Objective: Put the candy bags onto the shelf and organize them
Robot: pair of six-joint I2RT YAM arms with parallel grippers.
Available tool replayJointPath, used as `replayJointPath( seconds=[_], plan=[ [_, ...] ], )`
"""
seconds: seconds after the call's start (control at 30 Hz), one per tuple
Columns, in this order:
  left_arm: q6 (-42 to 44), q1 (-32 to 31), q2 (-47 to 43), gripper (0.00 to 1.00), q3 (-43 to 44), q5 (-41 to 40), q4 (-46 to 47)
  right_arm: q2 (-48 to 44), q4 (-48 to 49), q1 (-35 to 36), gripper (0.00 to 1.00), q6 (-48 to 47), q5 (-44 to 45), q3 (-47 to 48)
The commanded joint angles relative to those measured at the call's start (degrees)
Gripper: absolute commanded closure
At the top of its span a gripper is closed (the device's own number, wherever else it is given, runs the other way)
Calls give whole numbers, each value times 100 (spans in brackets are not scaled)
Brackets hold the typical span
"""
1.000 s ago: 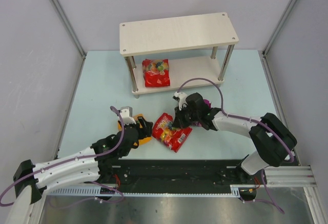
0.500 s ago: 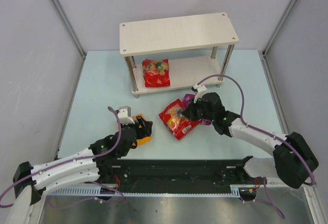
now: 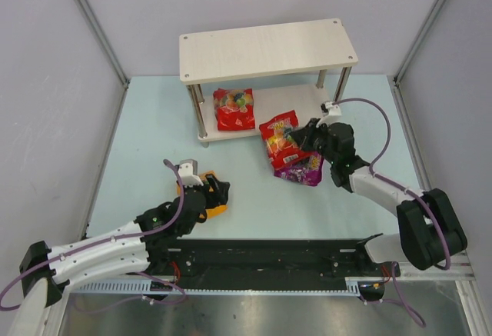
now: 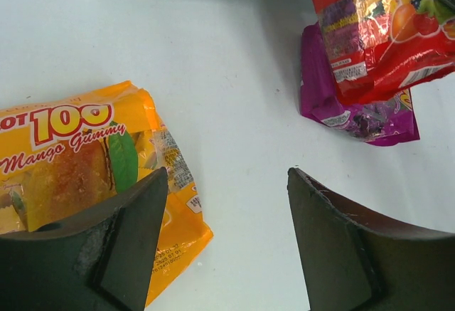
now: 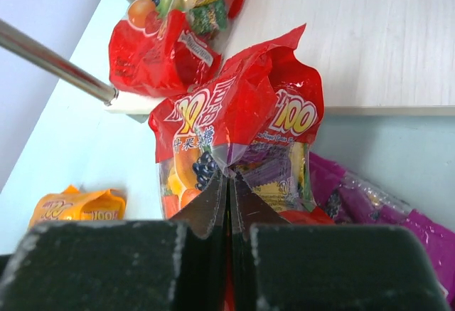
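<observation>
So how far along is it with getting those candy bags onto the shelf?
One red bag already lies on the lower board of the shelf. The right gripper is shut on the second red bag, holding it by that board. Left: the purple bag and the orange bag, both on the table; the left gripper hangs open over the orange one.

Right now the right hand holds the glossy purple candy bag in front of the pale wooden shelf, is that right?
No: the right hand holds a glossy red candy bag in front of the pale wooden shelf, as the right wrist view shows; the purple bag lies on the table.
</observation>
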Motion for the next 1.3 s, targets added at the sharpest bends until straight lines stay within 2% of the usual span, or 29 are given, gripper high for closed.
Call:
replayJointPath(
  seconds=[0.0, 0.2, 0.6, 0.97, 1.27],
  plan=[
    [95, -33, -3, 26, 218, 11, 144, 269, 1517, -133, 100, 374, -129, 442],
    [209, -24, 146, 26, 306, 37, 214, 823, 2202, -265, 100, 646, 47, 759],
    [350, -24, 314, 26, 421, 318, 460, 1886, 2616, -336, 100, 665, 214, 1814],
    [333, -24, 234, 26, 403, 380, 364, 2870, 2748, -450, 100, 612, 188, 2552],
    [157, -33, 217, 26, 350, 617, 267, 3302, 2546, -511, 100, 471, 100, 3027]
  ],
)
